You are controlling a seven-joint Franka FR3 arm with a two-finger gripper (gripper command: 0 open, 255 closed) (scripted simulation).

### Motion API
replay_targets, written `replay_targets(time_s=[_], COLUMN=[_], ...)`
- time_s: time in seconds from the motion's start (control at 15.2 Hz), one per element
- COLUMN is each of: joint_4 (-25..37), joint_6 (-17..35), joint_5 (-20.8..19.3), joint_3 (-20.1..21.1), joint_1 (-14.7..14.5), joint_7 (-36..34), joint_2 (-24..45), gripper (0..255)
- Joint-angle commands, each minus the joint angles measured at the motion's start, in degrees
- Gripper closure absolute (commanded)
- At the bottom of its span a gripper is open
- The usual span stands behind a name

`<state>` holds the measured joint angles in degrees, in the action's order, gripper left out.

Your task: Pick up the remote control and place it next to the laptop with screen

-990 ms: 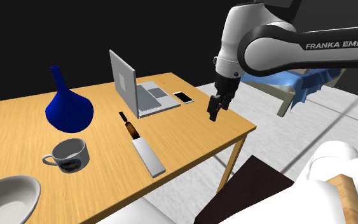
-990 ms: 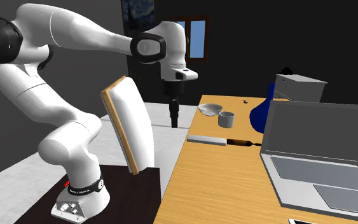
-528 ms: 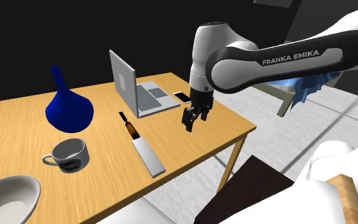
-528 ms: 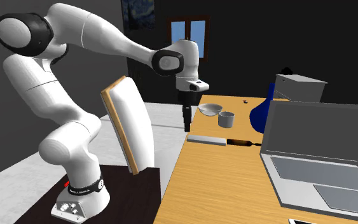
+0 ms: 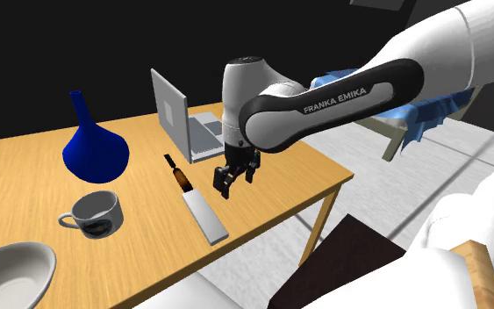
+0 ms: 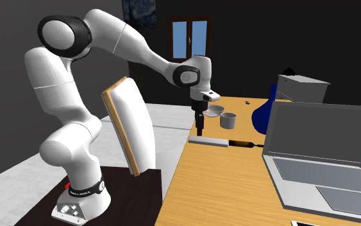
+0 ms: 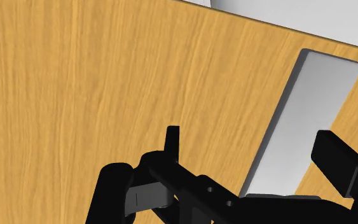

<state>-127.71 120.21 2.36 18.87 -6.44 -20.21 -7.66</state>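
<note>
Black gripper [image 5: 233,178] hovers over the grey slab [image 5: 205,217] on the wooden table [image 5: 25,167], and we see its fingers spread apart

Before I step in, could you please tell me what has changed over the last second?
The arm swung toward the shoulder view's left, from beside the table to over it, carrying the gripper above the grey bar. Its fingers are open and hold nothing. The grey bar, laptop, blue vase, cup and bowl stayed put.
</note>
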Motion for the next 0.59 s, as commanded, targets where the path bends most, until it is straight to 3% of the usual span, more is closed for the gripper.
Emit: replay_targets(time_s=[0.0,0.4,0.53], joint_4=[2.31,12.09,12.18], joint_6=[1.91,4.72,5.47], joint_5=[-1.01,-5.47,-5.83], joint_3=[1.1,2.78,2.68], joint_1=[-0.41,-2.75,-3.0], joint_7=[-2.55,-9.9,-10.28], joint_2=[4.35,17.67,18.57], gripper=[0,0,0])
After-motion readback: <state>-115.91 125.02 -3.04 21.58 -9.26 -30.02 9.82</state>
